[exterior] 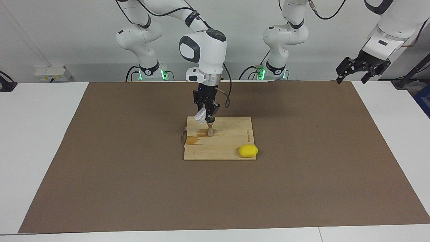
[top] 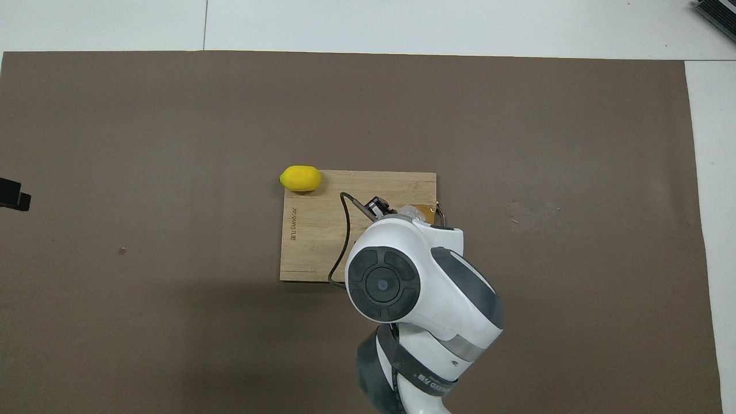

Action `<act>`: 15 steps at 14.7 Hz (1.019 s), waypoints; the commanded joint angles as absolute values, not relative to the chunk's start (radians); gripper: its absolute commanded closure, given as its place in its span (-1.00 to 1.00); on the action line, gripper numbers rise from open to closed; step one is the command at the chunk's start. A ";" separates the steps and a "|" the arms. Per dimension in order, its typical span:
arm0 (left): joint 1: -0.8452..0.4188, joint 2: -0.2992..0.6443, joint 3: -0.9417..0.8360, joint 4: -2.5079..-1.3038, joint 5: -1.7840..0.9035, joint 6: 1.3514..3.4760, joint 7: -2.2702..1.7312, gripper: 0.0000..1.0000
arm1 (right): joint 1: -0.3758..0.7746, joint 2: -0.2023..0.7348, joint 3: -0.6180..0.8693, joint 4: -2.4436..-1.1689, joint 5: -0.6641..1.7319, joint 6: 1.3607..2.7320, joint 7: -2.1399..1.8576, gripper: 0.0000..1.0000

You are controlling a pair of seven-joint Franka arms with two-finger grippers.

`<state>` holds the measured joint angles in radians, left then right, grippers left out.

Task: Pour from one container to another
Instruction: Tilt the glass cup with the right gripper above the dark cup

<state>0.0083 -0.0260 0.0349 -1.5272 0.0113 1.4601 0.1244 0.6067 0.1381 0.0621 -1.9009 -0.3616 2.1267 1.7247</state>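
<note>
I see the small clear glass cup (exterior: pixel 200 116) tilted, pinched in the right gripper (exterior: pixel 209 118) directly over the small grey metal hourglass jigger (exterior: pixel 210 129). The jigger stands upright on the light wooden cutting board (exterior: pixel 231 134), beside a brown wet stain (exterior: pixel 195 139). Printed lettering (exterior: pixel 248 135) along one board edge is too small to read. A yellow lemon (exterior: pixel 248 151) rests at the board corner. The left gripper (exterior: pixel 362 69) waits, fingers spread, above the brown mat (exterior: pixel 302 168) edge.
</note>
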 commanded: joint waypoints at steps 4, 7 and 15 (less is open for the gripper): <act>-0.015 -0.060 0.029 -1.569 0.020 1.480 0.052 -1.00 | 0.601 0.118 0.066 -1.921 -0.387 2.155 1.756 0.85; -0.015 -0.060 0.022 -1.568 0.021 1.482 0.048 -1.00 | 0.592 0.126 0.064 -1.908 -0.320 2.167 1.766 0.85; -0.015 -0.058 0.021 -1.562 0.014 1.483 0.048 -1.00 | 0.538 0.149 0.063 -1.884 -0.150 2.169 1.759 0.90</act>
